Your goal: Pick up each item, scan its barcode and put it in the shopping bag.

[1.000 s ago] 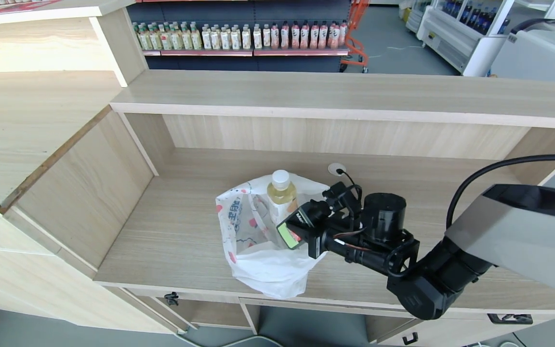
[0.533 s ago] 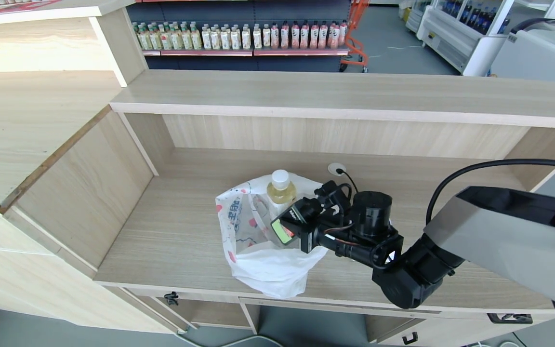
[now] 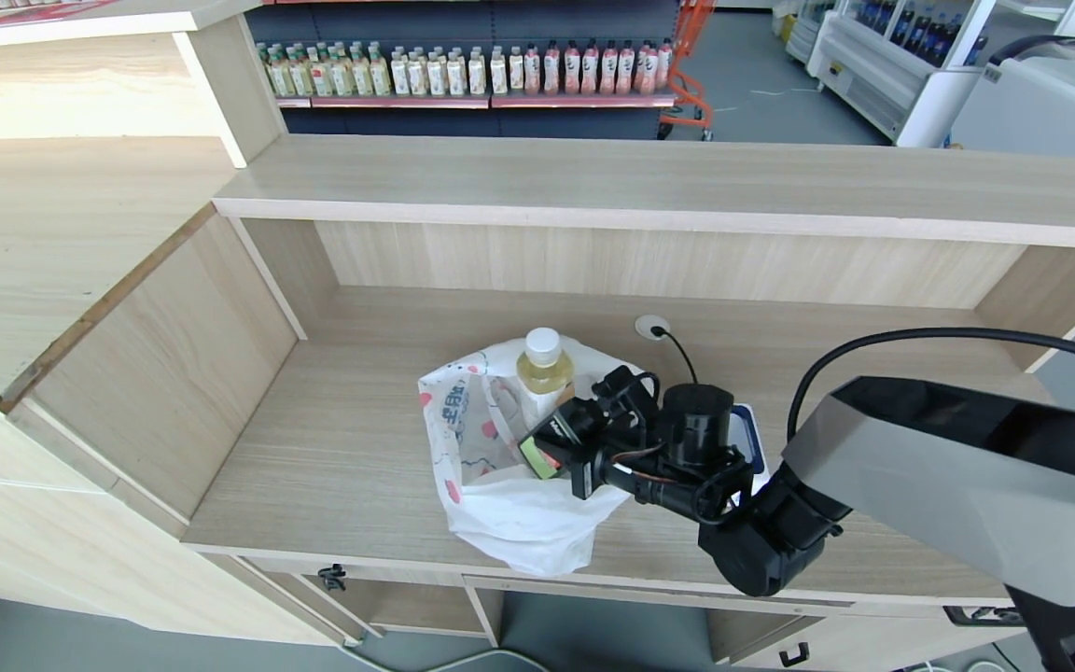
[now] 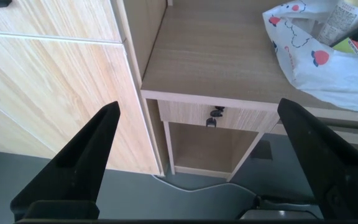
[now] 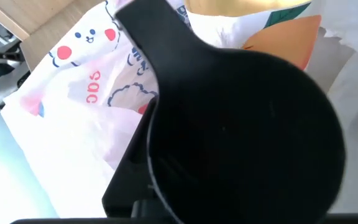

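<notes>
Right gripper [image 3: 549, 446] clamped on a small green item [image 3: 535, 457], at the mouth of the white shopping bag [image 3: 500, 509] near the middle of the counter's [image 3: 332, 448] front edge. Upright bottle [image 3: 544, 369] inside the bag. Left gripper [image 4: 199, 106] out in front of the counter's front-left corner, fingers [image 4: 79, 168] wide apart.

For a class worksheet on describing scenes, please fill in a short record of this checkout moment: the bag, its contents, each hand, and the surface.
bag: white printed plastic shopping bag, open
in bag: clear bottle of yellow drink with a white cap, upright
right hand: at the bag's mouth, shut on a small green and red packet
left hand: open, raised in front of the counter
surface: light wooden counter, bag rests on it
</notes>
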